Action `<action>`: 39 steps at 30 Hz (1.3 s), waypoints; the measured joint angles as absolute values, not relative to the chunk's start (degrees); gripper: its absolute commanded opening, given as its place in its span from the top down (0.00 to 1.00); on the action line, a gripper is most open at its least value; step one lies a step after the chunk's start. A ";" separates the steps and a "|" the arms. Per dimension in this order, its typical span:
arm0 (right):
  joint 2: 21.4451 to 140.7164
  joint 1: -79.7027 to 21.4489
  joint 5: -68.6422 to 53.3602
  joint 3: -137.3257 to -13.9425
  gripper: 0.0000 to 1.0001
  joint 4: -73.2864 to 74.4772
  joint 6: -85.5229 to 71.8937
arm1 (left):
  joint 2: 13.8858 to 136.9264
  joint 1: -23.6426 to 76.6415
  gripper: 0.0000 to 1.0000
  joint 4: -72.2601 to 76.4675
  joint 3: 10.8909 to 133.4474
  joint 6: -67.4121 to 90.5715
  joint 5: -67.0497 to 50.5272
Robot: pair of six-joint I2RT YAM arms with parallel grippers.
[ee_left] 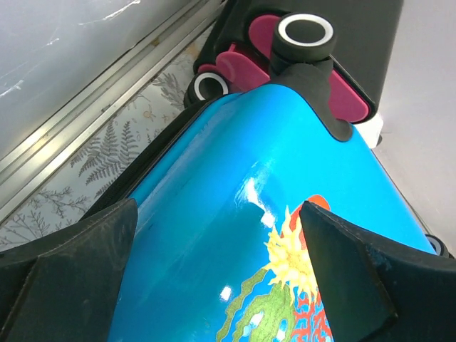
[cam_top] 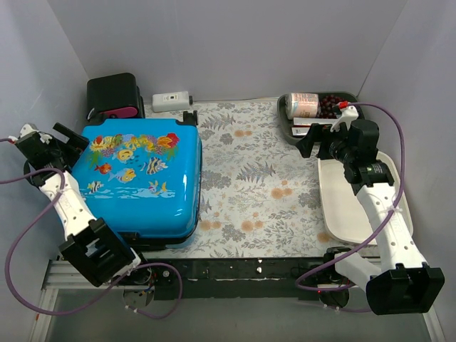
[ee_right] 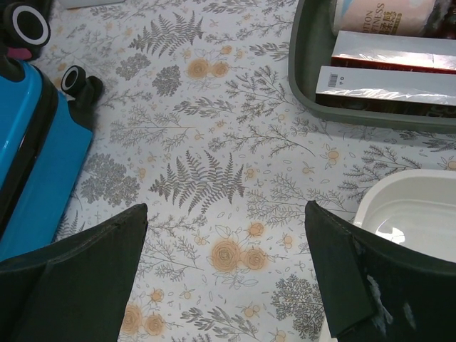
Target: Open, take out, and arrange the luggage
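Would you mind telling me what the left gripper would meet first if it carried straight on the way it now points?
Most likely the luggage: its blue shell lies straight ahead between the open fingers of the left gripper, though the gap is hard to judge.

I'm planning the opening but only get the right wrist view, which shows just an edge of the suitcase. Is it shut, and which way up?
Observer: The suitcase lies flat and shut, fish print up, on the left of the table.
Operator: Where is the left end effector?
Observer: The left end effector is at the suitcase's far left corner. Its jaws are open with the blue shell showing between them, and it holds nothing.
Operator: Anything behind that corner?
Observer: A black box with pink drawers stands by the far wall, right behind the suitcase's wheels.
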State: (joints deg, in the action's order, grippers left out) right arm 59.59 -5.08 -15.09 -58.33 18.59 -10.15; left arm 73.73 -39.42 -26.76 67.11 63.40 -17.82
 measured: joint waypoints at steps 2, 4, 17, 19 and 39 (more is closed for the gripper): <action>59.79 -5.52 -15.05 -58.35 0.02 18.61 -10.15 | 72.82 -39.70 0.02 -24.86 65.47 62.83 -19.55; 59.94 -5.87 -14.98 -58.33 0.02 18.63 -10.17 | 71.55 -39.66 0.02 -22.79 63.40 62.50 -21.04; 60.12 -10.83 -18.96 -57.04 0.03 17.96 -10.07 | 58.89 -17.63 0.02 -18.00 51.37 72.29 -21.04; 60.12 -12.38 -21.41 -55.22 0.02 17.74 -10.07 | 57.78 -15.03 0.02 -18.63 50.28 75.02 -21.87; 51.35 -12.71 -25.50 -45.91 0.02 25.96 -10.81 | 67.88 9.45 0.02 -13.10 54.02 81.41 -4.47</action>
State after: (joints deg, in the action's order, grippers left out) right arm 51.35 -12.71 -25.50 -45.91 25.96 -10.81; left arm 67.88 9.45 -13.10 54.02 81.41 -4.47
